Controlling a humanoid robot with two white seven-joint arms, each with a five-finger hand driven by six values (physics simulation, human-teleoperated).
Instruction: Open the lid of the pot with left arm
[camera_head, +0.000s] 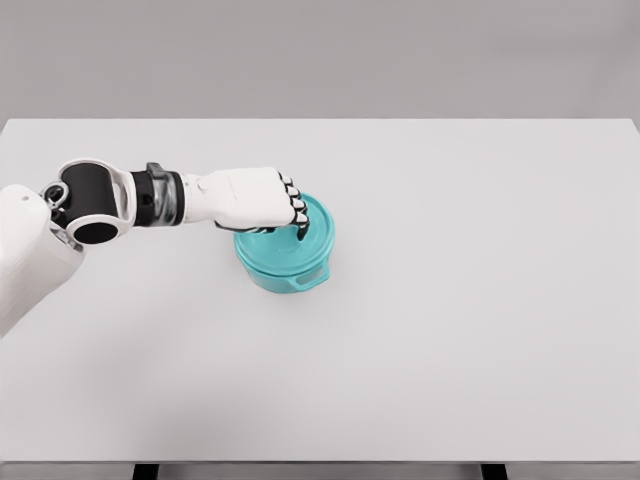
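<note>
Left arm (110, 200): white, jointed, with black collars at elbow and wrist. Enters from the left edge of the head view and reaches rightward across the table toward the pot.

Left hand (258, 198): white, back of the hand facing up, positioned over the left and far part of the lid. Fingers (296, 208) curled downward, dark tips pressed in at the middle of the lid. They appear closed on a knob or handle there, though the hand hides the exact point of contact, so the grip is likely rather than certain.

Pot (285, 262): teal, round, low-walled. Stands upright on the table, left of the table's centre and roughly midway between the near and far edges. One small side handle (308, 280) of the same colour projects from its near-right wall.

Lid (315, 232): teal, matching the pot, seen to the right of the hand as a shallow domed disc. Sits on the pot's rim; its right edge lines up with the wall below, with no gap visible on that side. The left part is covered by the hand.

Table (480, 300): pale grey, flat, rectangular, filling most of the view. Dark supports show below its near edge. A soft shadow lies under the pot and forearm.

Background: plain grey wall beyond the far edge.
</note>
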